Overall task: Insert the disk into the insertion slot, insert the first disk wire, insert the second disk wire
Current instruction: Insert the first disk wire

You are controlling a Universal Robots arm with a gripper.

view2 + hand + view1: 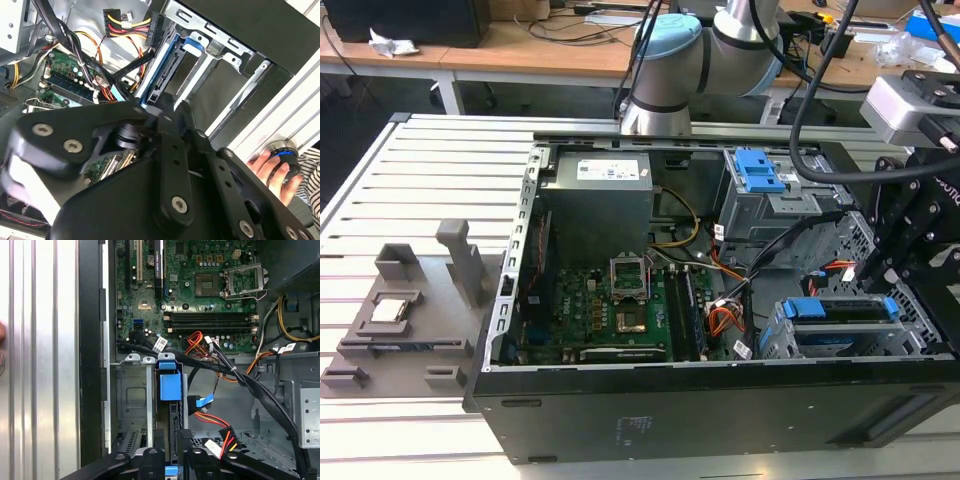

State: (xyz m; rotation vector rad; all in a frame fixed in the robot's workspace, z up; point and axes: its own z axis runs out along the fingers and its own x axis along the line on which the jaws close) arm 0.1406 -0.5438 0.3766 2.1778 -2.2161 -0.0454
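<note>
The disk [840, 312], edged with blue rails, lies in the insertion slot [778, 342], a low grey perforated cage at the case's front corner on the exterior view's right. My black gripper [876, 288] hangs just over it. In the first wrist view the disk [170, 390] stands edge-on in the slot [131, 395], and the fingers [159, 445] flank its near end, slightly open. A loose blue-tipped data wire [202, 401] and a red-yellow-black power wire [225, 437] lie beside the slot. In the second wrist view the disk [160, 75] sits in the slot [225, 55].
A taller grey cage with a blue latch [760, 178] stands behind the slot. The motherboard [610, 300] and the power supply [595, 195] take up the rest of the case. A grey fixture [400, 310] sits on the slatted table. A person's hand [270, 170] rests on a round device.
</note>
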